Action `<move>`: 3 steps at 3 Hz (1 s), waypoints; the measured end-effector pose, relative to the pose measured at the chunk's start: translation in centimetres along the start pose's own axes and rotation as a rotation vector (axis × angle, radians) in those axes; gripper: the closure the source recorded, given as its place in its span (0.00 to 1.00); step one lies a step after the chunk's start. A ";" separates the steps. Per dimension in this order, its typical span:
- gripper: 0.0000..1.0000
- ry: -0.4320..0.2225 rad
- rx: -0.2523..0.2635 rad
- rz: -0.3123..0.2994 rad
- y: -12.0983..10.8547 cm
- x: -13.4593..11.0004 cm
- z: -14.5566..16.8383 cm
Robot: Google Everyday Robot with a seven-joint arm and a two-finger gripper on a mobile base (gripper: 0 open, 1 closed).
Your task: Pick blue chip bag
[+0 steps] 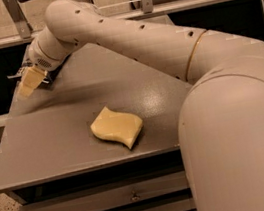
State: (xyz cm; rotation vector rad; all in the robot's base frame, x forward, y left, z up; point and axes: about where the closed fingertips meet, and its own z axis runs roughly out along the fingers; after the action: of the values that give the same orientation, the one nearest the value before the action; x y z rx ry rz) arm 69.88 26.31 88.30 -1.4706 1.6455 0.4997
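1. Position. The gripper (28, 83) is at the 10 o'clock corner of the table (47, 142), low over the top, close to the edge. The arm (130, 36) reaches it from the 4 o'clock side, crossing the far half of the table.

2. Jaw state. Cannot be determined; the gripper shows only as a pale block angled down toward the surface.

3. Target. The blue chip bag (46, 80) is at that same 10 o'clock corner, almost wholly covered by the gripper. Only dark slivers show, on the gripper's 9 and 3 o'clock sides. Whether the bag is touched, clamped or merely covered cannot be read.

4. Other items. A yellow sponge (117, 127) lies flat near the table centre, toward 6 o'clock, well apart from the gripper. It is not the target. Drawers (133, 196) sit below the tabletop.

5. Progress, as a judgement. The approach appears still under way, with the gripper close to the bag. No lift is evident. Outstanding: close on the bag, then raise it off the table.
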 end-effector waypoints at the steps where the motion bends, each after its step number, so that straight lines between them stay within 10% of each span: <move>1: 0.00 0.008 0.015 -0.015 -0.7 0.6 1.8; 3: 0.49 0.051 0.059 -0.033 -3.0 2.6 3.3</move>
State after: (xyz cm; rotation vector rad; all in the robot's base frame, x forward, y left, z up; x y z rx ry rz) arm 73.92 26.61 85.09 -1.4753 1.6589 0.3956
